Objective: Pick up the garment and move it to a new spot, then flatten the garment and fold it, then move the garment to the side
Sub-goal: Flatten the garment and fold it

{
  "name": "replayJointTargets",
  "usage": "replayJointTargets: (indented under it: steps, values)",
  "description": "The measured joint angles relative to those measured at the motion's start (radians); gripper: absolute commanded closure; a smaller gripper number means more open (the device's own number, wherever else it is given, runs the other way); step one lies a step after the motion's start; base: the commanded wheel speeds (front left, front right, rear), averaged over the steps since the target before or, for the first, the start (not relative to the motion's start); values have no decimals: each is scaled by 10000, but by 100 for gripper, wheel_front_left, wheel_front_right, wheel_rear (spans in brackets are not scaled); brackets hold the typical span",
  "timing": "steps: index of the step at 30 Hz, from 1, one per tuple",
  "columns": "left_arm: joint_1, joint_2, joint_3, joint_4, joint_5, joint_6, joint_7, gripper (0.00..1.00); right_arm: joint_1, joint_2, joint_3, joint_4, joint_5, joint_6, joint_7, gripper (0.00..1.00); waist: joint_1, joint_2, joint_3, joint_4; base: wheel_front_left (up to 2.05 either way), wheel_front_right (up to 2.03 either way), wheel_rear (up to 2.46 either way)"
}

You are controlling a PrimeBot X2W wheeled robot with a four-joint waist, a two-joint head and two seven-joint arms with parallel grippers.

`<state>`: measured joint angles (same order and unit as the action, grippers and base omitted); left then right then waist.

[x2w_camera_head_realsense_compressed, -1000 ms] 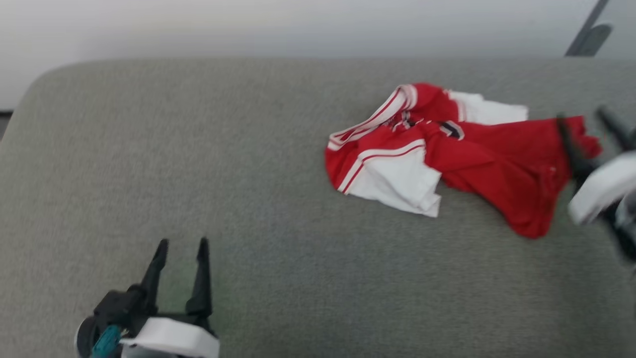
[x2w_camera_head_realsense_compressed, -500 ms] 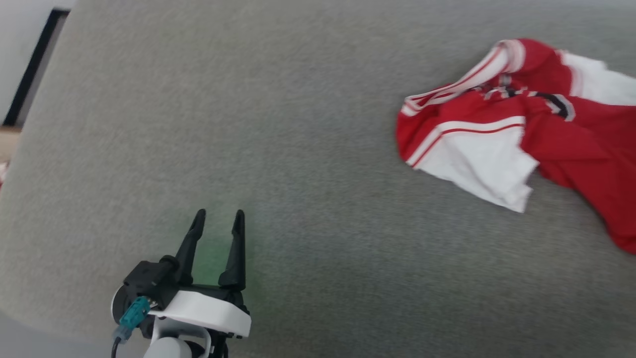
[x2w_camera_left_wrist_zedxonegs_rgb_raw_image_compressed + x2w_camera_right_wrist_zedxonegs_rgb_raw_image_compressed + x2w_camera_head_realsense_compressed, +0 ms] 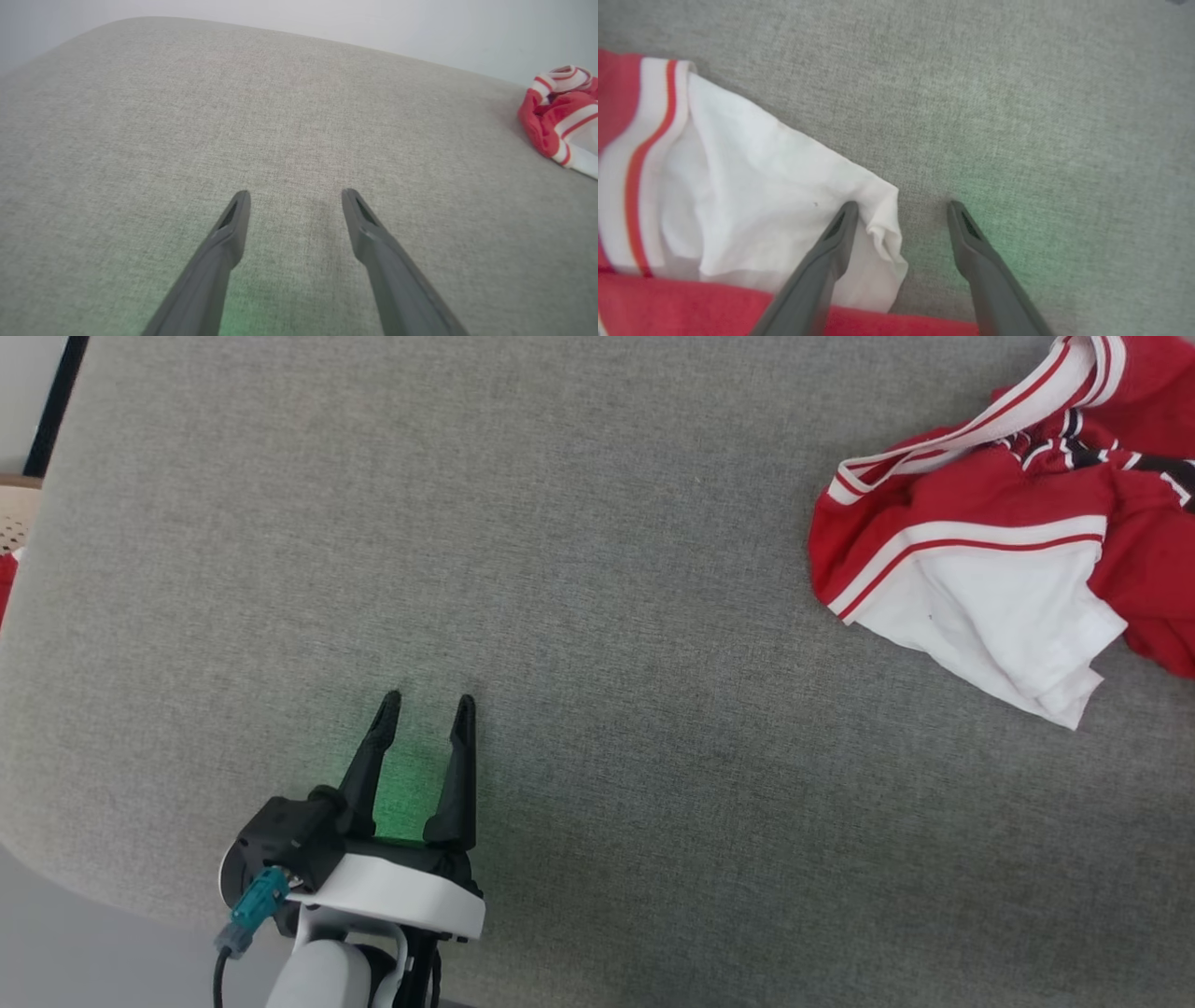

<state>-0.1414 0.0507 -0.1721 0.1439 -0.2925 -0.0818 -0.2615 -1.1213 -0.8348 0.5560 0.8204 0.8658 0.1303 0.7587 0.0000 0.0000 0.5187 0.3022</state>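
Note:
The garment lies crumpled on the grey fabric surface at the upper right of the head view, red with a white sleeve panel and striped trim. My left gripper hovers open over bare fabric at the lower left, far from the garment. In the left wrist view its fingers are spread with nothing between them, and the garment sits at the right edge. My right gripper is open just above the garment's white sleeve. Its left finger is over the sleeve, and the sleeve's corner lies between the fingers.
The grey surface has a rounded near-left corner with pale floor beyond it. A beige perforated object and a dark strip are at the left edge. Wide bare fabric lies between my left gripper and the garment.
The head camera has swung left and down, so the garment has slid toward the picture's upper right. My left gripper stays open over the same bare patch.

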Motion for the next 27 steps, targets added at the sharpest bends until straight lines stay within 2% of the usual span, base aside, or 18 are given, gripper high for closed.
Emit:
replayJointTargets:
  steps: [1,2,9,19,22,24,25,26,27]
  values:
    - [-14,2,-6,-2,-13,15,0,0,-32,-40,61,-90,71,0,38,87,0,0,23,-18,0,0,0]
    - [-33,-2,2,-12,-23,27,0,0,-75,-48,111,-140,159,2,54,100,0,0,40,-43,0,0,0]
    - [-225,2,52,-10,31,27,0,0,-221,-128,259,-52,303,25,-631,100,0,0,-35,-388,0,0,0]
    - [-377,2,194,-31,186,-35,0,0,-571,-1429,-407,1802,-314,15,-2504,100,0,0,-199,-869,0,0,0]
    - [-379,0,161,-17,259,-65,0,0,-572,-1383,-443,2303,-518,13,-2986,100,0,0,-173,-1008,0,0,0]
    - [-417,-6,159,2,311,-107,0,0,-575,-1078,-591,2451,-433,13,-3498,100,0,0,-178,-1095,0,0,0]
    - [-470,-4,167,-2,311,-123,2,0,-580,-905,-642,2506,-454,13,-3881,53,0,0,-191,-1148,0,0,0]
    - [-552,-2,169,0,311,-150,0,0,-581,-779,-660,2556,-508,13,-4247,0,0,0,-218,-1194,0,0,0]
    - [-646,0,167,-2,334,-174,0,0,-582,-708,-662,2587,-606,13,-4675,0,0,0,-265,-1228,0,0,0]
